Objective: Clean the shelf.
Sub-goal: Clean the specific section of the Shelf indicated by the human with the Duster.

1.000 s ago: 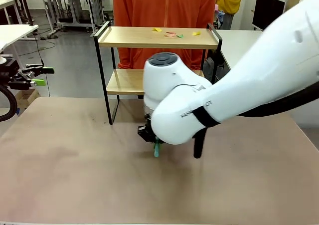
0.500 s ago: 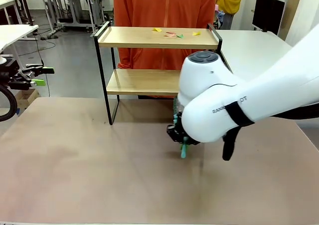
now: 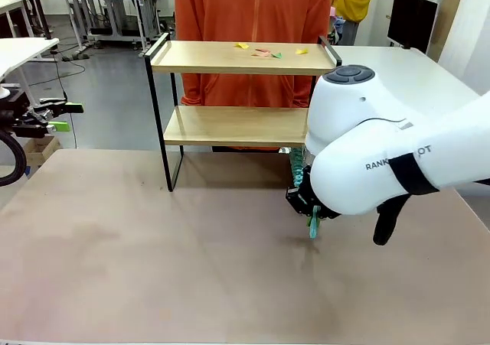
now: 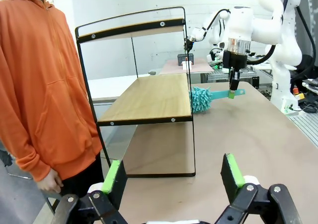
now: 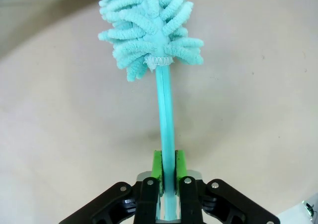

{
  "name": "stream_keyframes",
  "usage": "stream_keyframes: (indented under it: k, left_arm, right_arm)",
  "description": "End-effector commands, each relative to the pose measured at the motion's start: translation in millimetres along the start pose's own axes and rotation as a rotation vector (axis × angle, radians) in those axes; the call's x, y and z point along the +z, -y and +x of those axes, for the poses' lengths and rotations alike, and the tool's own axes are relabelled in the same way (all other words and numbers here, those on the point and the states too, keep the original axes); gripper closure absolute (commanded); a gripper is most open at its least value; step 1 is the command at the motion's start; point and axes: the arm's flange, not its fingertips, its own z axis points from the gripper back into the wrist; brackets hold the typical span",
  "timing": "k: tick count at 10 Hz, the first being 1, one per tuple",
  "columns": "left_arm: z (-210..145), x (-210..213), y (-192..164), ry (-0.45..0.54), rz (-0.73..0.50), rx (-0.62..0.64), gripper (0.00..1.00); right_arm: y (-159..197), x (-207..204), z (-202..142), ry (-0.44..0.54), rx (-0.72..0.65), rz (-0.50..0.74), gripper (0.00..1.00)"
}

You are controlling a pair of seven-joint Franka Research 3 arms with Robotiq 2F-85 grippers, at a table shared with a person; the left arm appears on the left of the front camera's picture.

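The shelf [image 3: 230, 58] stands at the table's far side, two wood boards in a black frame, with small coloured paper scraps [image 3: 264, 52] on its top board. My right gripper [image 5: 168, 172] is shut on the handle of a teal fluffy duster [image 5: 149, 25]. It holds the duster low over the table, in front of the shelf's right end. The duster [image 3: 298, 166] has its head close to the lower board's right front corner. In the left wrist view the duster [image 4: 208, 98] lies level beside the shelf [image 4: 149, 95]. My left gripper [image 4: 172, 163] stands open off the table's left, facing the shelf's end.
A person in an orange hoodie [image 3: 253, 8] stands right behind the shelf. The brown table top [image 3: 138, 261] stretches bare in front. White tables and other equipment fill the room beyond.
My right arm has swung to the right with the duster, from before the shelf's middle to its right end. The left gripper has not moved.
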Motion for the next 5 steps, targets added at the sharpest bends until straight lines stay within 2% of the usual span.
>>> stream_keyframes:
  k: [1, 3, 5]
  left_arm:
    - [2.0, 0.6, 0.4, -0.001, -0.001, -0.003, 0.00]
    - [2.0, 0.6, 0.4, -0.001, -0.001, -0.003, 0.00]
    - [2.0, 0.6, 0.4, -0.001, -0.001, -0.003, 0.00]
  right_arm:
    - [-2.2, -15.4, 7.8, -0.033, -0.010, -0.011, 0.87]
    - [-2.2, -15.4, 7.8, -0.033, -0.010, -0.011, 0.87]
    - [3.7, -1.1, -8.5, 0.023, 0.050, -0.010, 0.87]
